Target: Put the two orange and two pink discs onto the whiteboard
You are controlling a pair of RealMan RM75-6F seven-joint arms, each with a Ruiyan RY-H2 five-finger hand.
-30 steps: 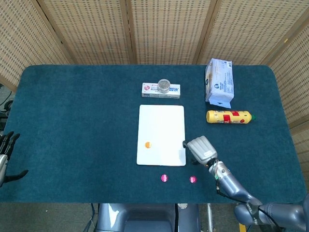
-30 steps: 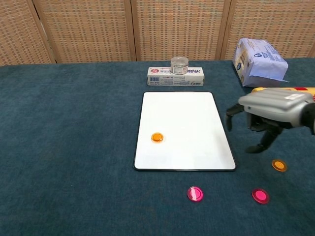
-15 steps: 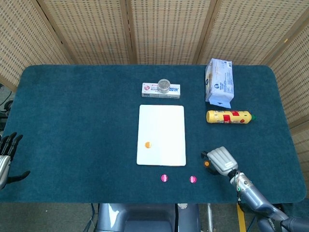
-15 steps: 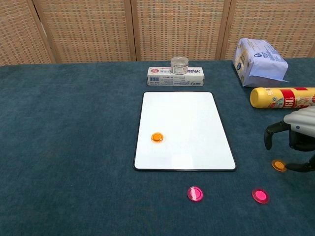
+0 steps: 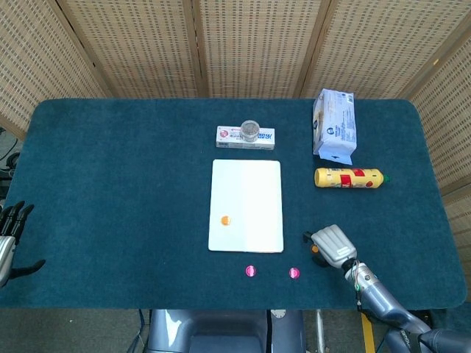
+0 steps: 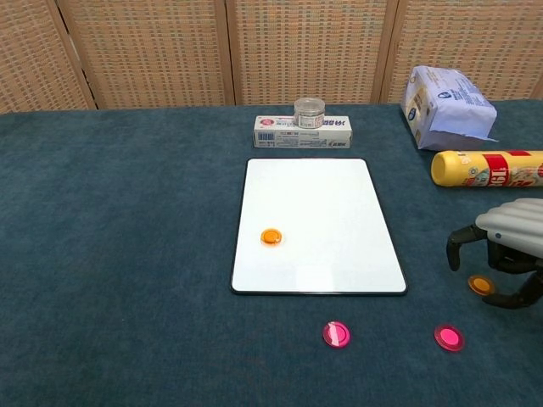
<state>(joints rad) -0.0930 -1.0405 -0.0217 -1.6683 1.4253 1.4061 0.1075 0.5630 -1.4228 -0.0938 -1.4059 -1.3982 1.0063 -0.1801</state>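
Chest view shows my right hand (image 6: 506, 254) low over the cloth at the right edge, fingers arched and apart, with a loose orange disc (image 6: 481, 285) lying on the cloth between the thumb and the other fingertips. I cannot tell whether any fingertip touches that disc; it looks flat on the table and not lifted, so the hand holds nothing. From the head view the same right hand (image 5: 330, 245) sits right of the whiteboard's (image 5: 246, 205) lower corner, and the disc shows only as a small orange speck under the fingers.

One orange disc on the board (image 6: 271, 236) lies on the whiteboard's left part, below its middle. Two pink discs rest on the cloth in front of the board's near edge: the left pink disc (image 6: 336, 334) below the board's right half, the right pink disc (image 6: 449, 337) further right, near my right hand but apart from it.

My left hand (image 5: 9, 243) is at the far left edge in the head view, well away from everything, fingers spread and empty.

Behind the board stand a flat box (image 6: 302, 132) with a small jar (image 6: 310, 113) on it, a white pack (image 6: 448, 107) and a yellow bottle (image 6: 485, 168) lying on its side.
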